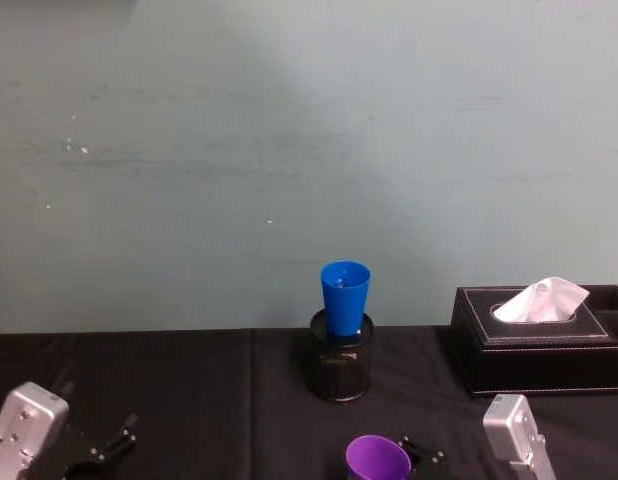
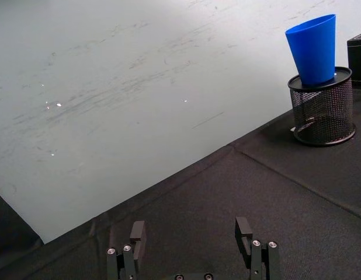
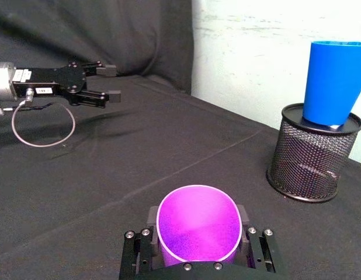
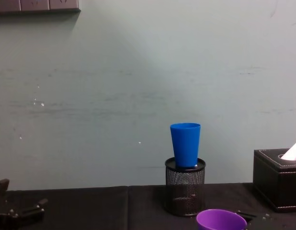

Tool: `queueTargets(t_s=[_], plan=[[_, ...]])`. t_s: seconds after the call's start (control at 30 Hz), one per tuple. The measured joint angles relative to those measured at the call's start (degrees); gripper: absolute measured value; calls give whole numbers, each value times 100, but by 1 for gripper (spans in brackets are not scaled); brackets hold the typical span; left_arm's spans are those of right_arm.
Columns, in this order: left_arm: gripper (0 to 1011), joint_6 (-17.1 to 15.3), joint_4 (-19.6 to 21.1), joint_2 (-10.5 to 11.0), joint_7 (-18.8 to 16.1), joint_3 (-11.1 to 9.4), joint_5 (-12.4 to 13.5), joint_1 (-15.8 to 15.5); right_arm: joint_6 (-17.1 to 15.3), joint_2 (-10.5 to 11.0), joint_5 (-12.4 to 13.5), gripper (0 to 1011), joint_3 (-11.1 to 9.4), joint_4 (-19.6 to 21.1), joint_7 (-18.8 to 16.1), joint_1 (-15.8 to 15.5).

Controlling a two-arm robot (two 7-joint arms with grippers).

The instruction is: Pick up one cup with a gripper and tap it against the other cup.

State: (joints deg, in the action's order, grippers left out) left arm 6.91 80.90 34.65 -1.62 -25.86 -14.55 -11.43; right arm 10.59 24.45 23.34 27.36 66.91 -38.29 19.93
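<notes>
Right gripper (image 3: 196, 245) clamps purple cup (image 1: 378, 460), 6 o'clock, nearest; left gripper (image 2: 191, 233) idle at 8 o'clock, spread wide. Blue cup (image 1: 345, 297) perches, seemingly loose, on upturned mesh holder (image 1: 341, 372) toward 12 o'clock: a hard tap could topple it

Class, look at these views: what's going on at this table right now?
The right gripper is shut on the purple cup, low at the front of the table. The blue cup stands upright on an upturned black mesh pen holder farther back, apart from the purple one, so no tap yet. The left gripper is open and idle to the left.
</notes>
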Motion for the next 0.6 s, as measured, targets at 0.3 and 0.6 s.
queueTargets(t_s=[0.3, 0.6], plan=[[1000, 0, 0, 0, 0, 0, 0, 0, -181, 85, 46, 735, -40, 279, -6, -14], [1000, 0, 0, 0, 0, 0, 0, 0, -833, 423, 201, 735, -48, 1093, -99, 70]])
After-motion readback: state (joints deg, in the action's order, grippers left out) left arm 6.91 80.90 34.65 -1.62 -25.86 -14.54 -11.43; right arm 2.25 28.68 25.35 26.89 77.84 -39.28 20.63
